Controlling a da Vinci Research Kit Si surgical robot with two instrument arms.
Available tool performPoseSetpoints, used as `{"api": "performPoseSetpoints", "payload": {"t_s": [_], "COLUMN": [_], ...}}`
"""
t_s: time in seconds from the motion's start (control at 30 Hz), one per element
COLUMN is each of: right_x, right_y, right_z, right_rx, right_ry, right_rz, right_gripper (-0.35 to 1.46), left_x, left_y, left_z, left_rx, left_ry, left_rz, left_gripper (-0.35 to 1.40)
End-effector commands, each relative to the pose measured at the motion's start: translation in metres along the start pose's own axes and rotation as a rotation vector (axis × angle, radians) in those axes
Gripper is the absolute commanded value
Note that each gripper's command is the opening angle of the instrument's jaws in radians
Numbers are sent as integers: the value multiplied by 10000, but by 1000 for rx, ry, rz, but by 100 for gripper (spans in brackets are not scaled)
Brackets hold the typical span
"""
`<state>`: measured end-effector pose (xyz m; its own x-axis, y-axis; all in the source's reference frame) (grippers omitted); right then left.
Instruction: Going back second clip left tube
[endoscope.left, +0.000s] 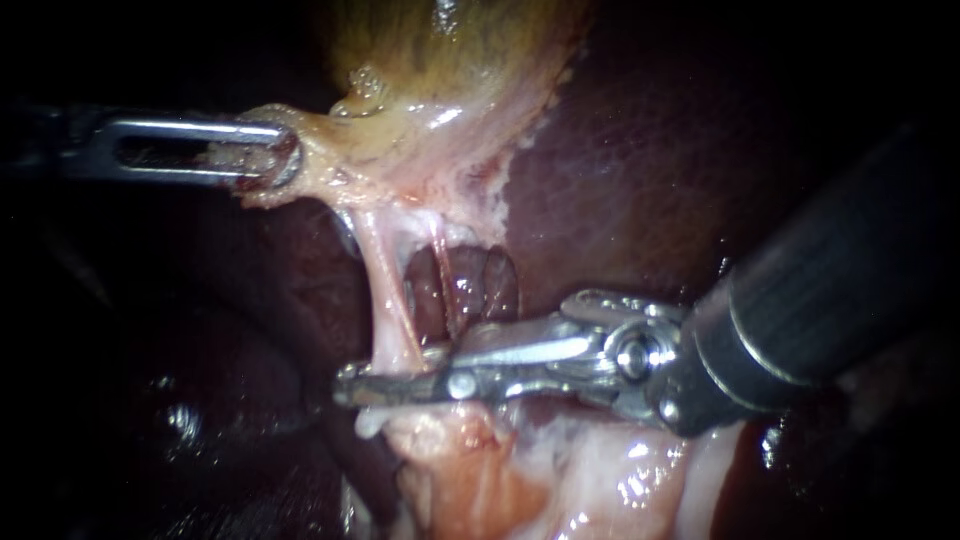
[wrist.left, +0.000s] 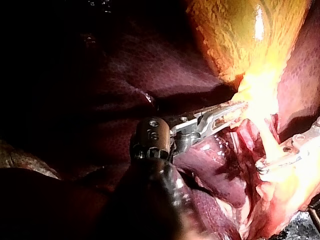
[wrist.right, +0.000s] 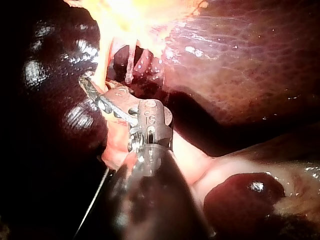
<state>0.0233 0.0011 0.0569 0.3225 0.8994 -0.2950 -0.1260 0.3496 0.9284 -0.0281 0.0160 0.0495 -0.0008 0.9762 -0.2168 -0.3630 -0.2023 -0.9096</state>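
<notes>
Endoscope view adds left instrument (endoscope.left: 272, 160) gripping gallbladder (endoscope.left: 450, 70).

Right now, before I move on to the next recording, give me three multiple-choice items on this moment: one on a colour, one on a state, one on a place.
1. What colour is the gallbladder?
A. Yellowish
B. Blue
C. Black

2. The left instrument's jaws are:
A. open, clear of tissue
B. shut on the gallbladder's lower edge
C. shut, holding nothing

3. Where does the right instrument's tip lie?
A. On the gallbladder's top
B. Beside the left instrument's tip
C. Across the lower end of the left tube

Answers:
1 A: it shows yellow-tan in the endoscope view.
2 B: pale tissue sits pinched between them in the left wrist view.
3 C: the tip crosses where that tube meets the tissue below.
</notes>
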Motion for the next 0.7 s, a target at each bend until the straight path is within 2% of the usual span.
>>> {"api": "performPoseSetpoints", "payload": {"t_s": [0.03,0.1,0.2,0.33,0.53,0.7], "right_x": [0,0,-4,-6,-5,-6], "right_y": [1,5,16,31,50,50], "right_z": [3,10,23,34,23,5], "right_rx": [3,0,-19,-62,-104,-106], "right_ry": [4,4,14,53,83,79], "right_rz": [-6,-49,-113,-217,-323,-391], "right_gripper": [-9,24,44,50,50,50], "left_x": [0,0,0,0,-1,-1], "left_y": [0,1,1,2,2,3], "left_z": [0,0,1,1,2,1], "left_rx": [1,1,1,2,2,2], "left_ry": [0,1,1,1,2,2], "left_rz": [0,0,0,0,0,0], "left_gripper": [-35,-35,-35,-35,-35,-35]}}
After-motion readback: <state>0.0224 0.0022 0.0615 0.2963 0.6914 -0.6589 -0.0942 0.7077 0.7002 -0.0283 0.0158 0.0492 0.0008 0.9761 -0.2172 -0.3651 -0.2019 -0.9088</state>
